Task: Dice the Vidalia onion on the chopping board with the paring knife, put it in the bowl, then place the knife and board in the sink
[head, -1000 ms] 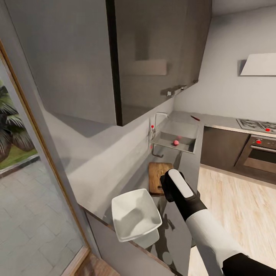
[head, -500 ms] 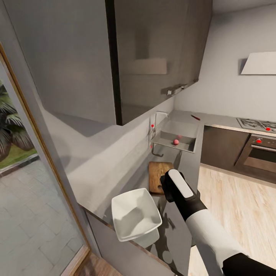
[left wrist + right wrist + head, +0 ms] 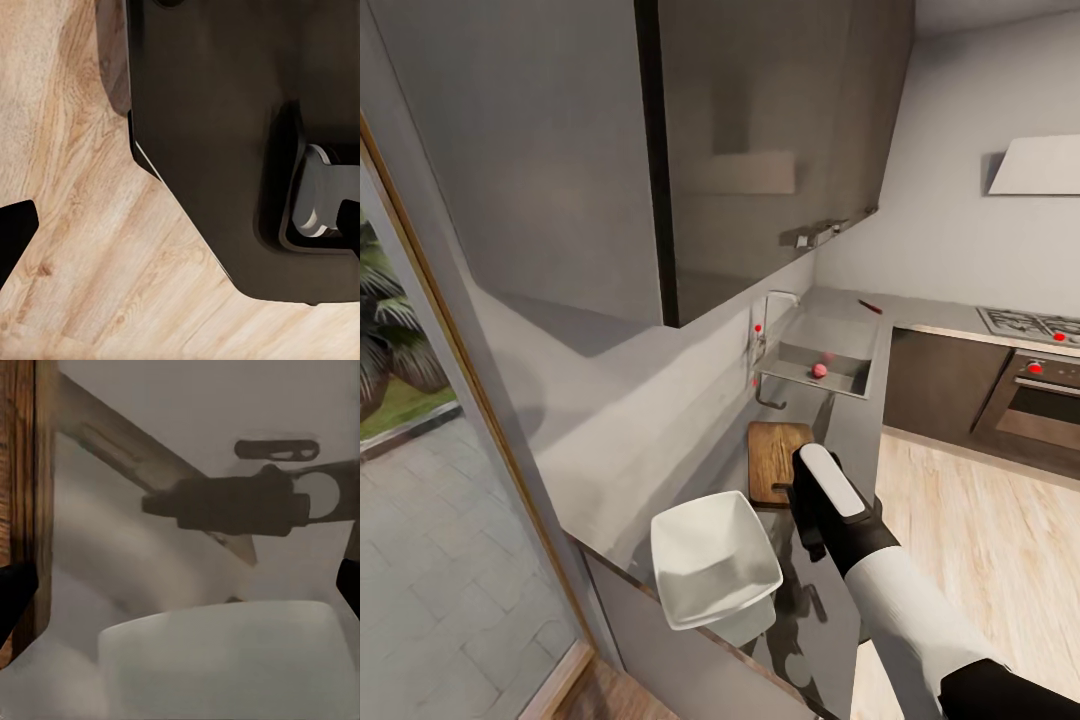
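The steel sink [image 3: 852, 352] lies far along the grey countertop [image 3: 855, 425], its tap [image 3: 768, 318] marked with a red dot. A small reddish round onion [image 3: 819, 371] rests in the basin. Beyond the sink the paring knife [image 3: 870, 307] lies on the worktop. The wooden chopping board [image 3: 770, 455] lies nearer, and the white bowl [image 3: 710, 572] stands at the counter's near end. My right gripper [image 3: 806, 522] hovers open above the counter beside the board, holding nothing. In the right wrist view the right gripper [image 3: 180, 592] faces the bowl's rim [image 3: 225, 656] and the board's edge [image 3: 22, 472]. My left gripper [image 3: 180, 229] hangs open over the wooden floor [image 3: 82, 225].
Dark wall cabinets [image 3: 760, 140] overhang the countertop. A gas hob [image 3: 1030, 325] and oven [image 3: 1040, 395] stand at the right under an extractor hood [image 3: 1035, 168]. A glass door [image 3: 430, 480] is at the left. Wooden floor [image 3: 980, 540] lies right of the counter.
My right gripper has shifted slightly down and toward the near end of the counter, its fingers showing lower. Everything else stands as before.
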### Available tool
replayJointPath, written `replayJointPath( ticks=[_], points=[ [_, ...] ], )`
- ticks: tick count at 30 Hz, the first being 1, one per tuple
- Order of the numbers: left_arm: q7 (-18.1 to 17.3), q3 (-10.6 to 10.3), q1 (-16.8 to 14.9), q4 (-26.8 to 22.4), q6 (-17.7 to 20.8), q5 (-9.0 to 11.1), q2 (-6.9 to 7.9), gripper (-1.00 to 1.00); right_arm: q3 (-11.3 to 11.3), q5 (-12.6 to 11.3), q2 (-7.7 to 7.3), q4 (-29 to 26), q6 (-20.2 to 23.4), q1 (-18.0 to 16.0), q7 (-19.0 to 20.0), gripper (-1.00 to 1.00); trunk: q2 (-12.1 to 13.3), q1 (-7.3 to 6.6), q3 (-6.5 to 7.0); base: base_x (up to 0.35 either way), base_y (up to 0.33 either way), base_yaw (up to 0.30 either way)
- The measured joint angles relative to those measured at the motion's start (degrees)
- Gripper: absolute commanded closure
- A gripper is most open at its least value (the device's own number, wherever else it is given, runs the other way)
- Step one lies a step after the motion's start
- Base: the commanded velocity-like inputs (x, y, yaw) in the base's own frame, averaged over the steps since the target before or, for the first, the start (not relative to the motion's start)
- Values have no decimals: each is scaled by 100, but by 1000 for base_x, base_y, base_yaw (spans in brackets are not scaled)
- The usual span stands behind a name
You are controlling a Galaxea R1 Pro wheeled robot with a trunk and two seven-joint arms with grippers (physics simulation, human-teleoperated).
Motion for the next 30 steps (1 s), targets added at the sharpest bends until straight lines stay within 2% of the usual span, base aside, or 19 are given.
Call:
replayJointPath(
  ticks=[3,7,11,13,14,17,20,23,30],
  points=[
    [0,0,0,0,0,1,5,-100,-1,-1,0,-28,1,-2,87,-100,0,0,0,0,0,0],
    [0,0,0,0,0,1,1,-100,-3,-2,0,-98,20,-3,467,-100,0,0,0,0,0,0],
    [0,0,0,0,0,0,4,-100,-3,-6,0,-164,29,-5,587,-100,0,0,0,0,0,0],
    [0,0,0,0,0,1,0,-100,-8,-20,0,-204,58,-6,1015,-100,0,0,0,0,0,0],
    [0,0,0,0,0,1,2,-100,-18,-25,0,-207,65,-4,1079,-100,0,0,0,0,0,0],
    [0,0,0,0,0,1,4,-100,-199,-57,-16,-213,266,-6,1252,-100,0,0,0,0,0,0],
    [0,-3,0,0,0,1,1,-100,-623,-304,-25,-214,865,-9,1327,-100,0,0,0,0,0,0],
    [0,-3,0,0,0,2,-1,-100,-810,-455,-28,-214,1127,-6,1337,-100,0,0,0,18,16,0],
    [0,0,0,0,0,2,-1,-100,-840,-482,-28,-214,1169,-4,1336,-100,0,-1,0,127,126,0]
  ],
)
